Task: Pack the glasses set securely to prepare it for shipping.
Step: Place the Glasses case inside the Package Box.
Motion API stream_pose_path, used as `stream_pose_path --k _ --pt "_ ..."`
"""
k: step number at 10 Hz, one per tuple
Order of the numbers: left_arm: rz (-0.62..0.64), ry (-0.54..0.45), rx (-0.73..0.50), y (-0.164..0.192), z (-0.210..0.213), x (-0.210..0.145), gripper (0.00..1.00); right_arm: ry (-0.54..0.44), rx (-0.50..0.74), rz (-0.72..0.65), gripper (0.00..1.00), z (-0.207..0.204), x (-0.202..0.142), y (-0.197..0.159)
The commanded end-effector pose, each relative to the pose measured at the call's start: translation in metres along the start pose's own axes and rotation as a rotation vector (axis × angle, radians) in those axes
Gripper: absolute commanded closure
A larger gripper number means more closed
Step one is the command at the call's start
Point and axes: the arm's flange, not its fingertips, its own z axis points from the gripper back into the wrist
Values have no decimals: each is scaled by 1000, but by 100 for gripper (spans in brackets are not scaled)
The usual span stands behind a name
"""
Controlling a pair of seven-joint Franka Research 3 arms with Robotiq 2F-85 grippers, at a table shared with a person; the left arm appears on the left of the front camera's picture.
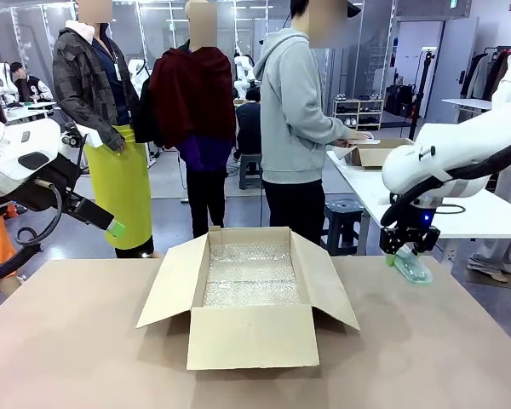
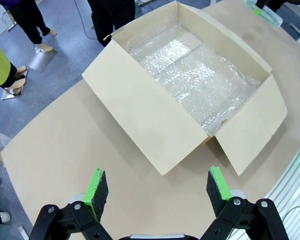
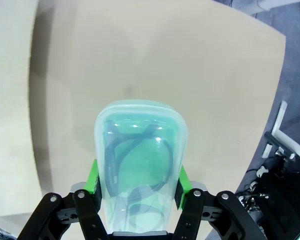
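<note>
Right wrist view revealed glasses (image 3: 112,155) inside the case (image 3: 140,120) clamped in right gripper (image 3: 137,182); left gripper (image 2: 157,187) gaped higher than the box (image 2: 140,115)

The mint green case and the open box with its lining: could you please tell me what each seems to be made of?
Mint green case: likely plastic, translucent and glossy; a glasses outline shows through.
Box: cardboard by its look, matte brown with folded flaps.
Lining: bubble wrap, clear plastic with glinting bubbles.
</note>
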Motion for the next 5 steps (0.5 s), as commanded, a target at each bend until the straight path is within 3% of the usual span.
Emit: stream_pose_path --k 1,3,5 --pt "-9 -7 9 1 1 0 0 9 -17 79 72 4 -8 9" --pt "-9 -7 9 1 1 0 0 17 -43 279 72 23 -12 35" --pt "-9 -7 9 1 1 0 0 52 -91 767 72 41 -17 66"
